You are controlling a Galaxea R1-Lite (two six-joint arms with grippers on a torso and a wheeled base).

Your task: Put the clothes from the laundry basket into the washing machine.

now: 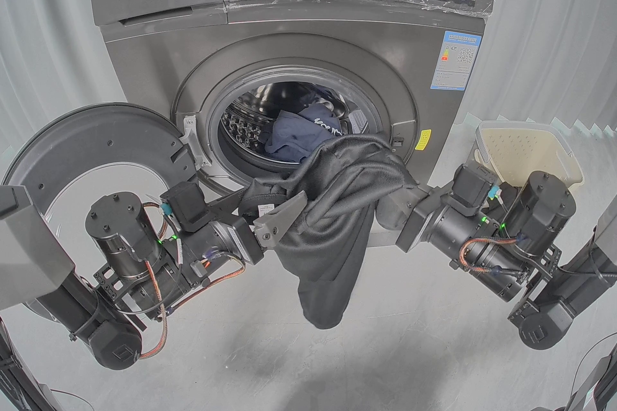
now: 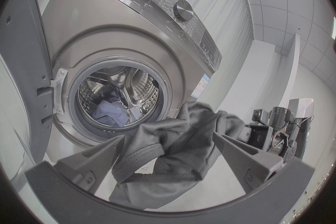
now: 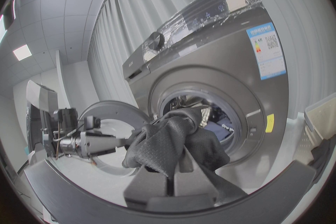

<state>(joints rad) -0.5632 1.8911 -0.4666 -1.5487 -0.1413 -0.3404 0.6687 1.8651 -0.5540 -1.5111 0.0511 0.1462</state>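
The black garment hung before the washing machine, just at its open mouth, with a long tail dangling toward the floor. I reckoned that tail could catch on the mouth's edge or slide back out. The right gripper had its fingers pinched tight on a fold. The left gripper stood wide apart, with cloth merely draped across it. The fabric looked limp, matte and heavily creased.
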